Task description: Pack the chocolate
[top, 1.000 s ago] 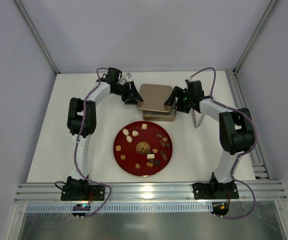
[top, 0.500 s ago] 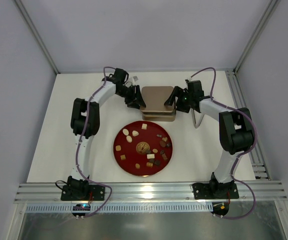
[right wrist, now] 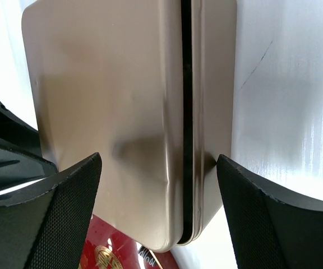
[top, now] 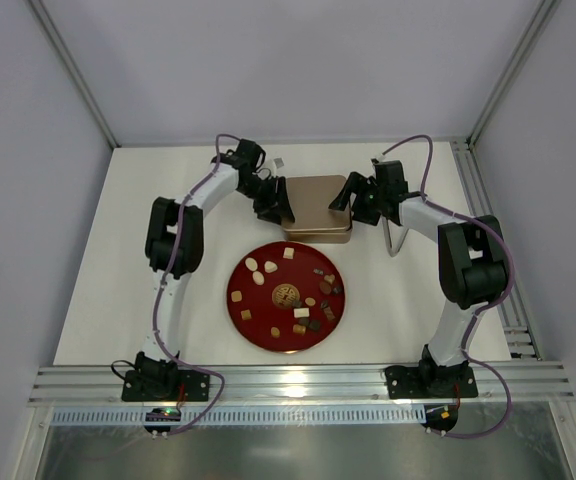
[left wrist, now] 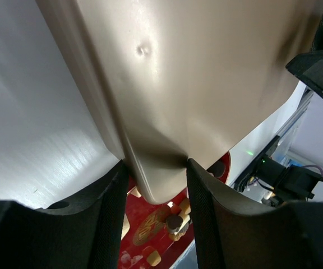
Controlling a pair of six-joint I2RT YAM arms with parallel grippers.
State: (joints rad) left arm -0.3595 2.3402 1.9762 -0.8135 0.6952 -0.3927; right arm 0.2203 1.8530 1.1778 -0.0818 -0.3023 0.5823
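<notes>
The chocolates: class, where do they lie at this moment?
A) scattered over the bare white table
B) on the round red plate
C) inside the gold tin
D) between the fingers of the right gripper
B: the chocolates lie spread over the red plate, on the near side of the gold tin.

A white table (top: 98, 280) seen from above. Near its middle lies a round red plate (top: 258, 335). Just beyond the plate, toward the far edge and not touching it, sits a square gold-brown tin (top: 316, 200). Two arm bases (top: 158, 378) are bolted along the near edge.
</notes>
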